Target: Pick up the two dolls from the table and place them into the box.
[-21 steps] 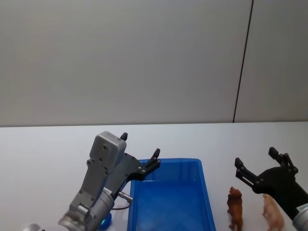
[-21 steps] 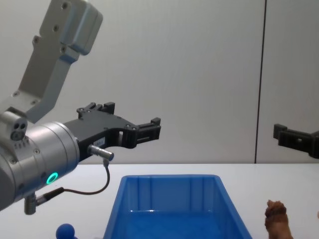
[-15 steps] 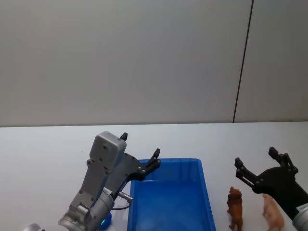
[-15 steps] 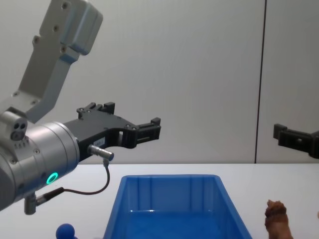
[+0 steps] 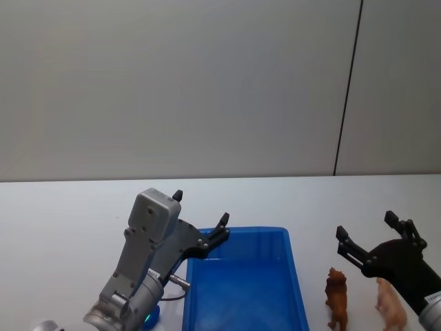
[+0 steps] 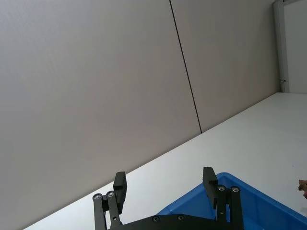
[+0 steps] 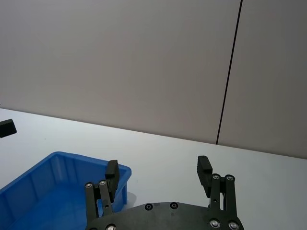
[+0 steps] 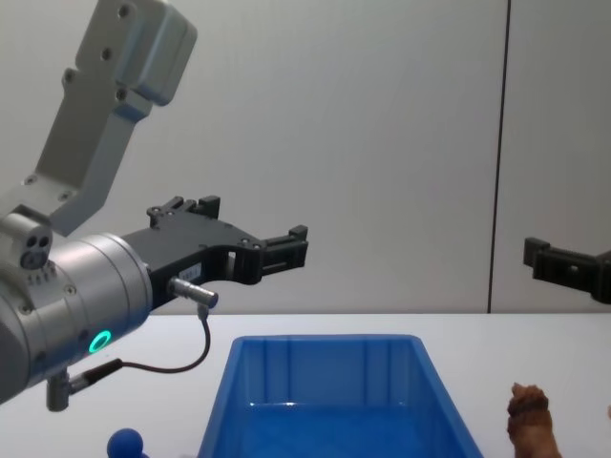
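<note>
Right gripper (image 5: 366, 224) jaws wide, empty, hovering above table (image 5: 69, 221), just at 12 o'clock of two dolls. Left gripper (image 5: 200, 207) jaws wide, empty, over the box's 10 o'clock corner. Reddish-brown doll (image 5: 337, 296) stands at 3 o'clock of the blue box (image 5: 241, 229), near its wall; pale doll (image 5: 391, 307) just beside it, further toward 3 o'clock. Blue round-headed figure (image 8: 125, 444) at 9 o'clock of the box, under the left arm. Box looks empty.

Risk: the dolls stand close, so wide fingers descending on one likely tip the other. Finger may clip the box rim. No readable labels or writing.
</note>
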Tool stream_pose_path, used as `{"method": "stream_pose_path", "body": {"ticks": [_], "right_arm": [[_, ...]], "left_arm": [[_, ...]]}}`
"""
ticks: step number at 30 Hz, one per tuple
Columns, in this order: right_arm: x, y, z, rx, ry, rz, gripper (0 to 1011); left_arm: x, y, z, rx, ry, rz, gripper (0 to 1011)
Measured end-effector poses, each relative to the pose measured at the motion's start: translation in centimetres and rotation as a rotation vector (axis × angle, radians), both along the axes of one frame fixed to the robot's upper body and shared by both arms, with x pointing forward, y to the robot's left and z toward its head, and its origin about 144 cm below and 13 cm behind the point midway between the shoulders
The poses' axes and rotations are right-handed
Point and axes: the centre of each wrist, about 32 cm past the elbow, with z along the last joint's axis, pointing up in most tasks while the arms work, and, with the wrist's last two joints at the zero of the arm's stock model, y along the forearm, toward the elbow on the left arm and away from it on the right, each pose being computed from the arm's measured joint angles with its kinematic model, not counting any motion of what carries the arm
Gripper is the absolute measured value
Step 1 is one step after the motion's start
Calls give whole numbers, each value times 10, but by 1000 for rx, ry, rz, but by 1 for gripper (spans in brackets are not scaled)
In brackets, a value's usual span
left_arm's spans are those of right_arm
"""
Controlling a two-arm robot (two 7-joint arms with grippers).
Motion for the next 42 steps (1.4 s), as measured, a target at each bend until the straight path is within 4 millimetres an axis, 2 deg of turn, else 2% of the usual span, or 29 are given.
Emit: {"method": "stream_pose_path", "body": {"ticks": [42], "right_arm": [[0,-1,0,-1,3,-2,1001]], "left_arm": [[0,0,0,0,0,0,1001]]}}
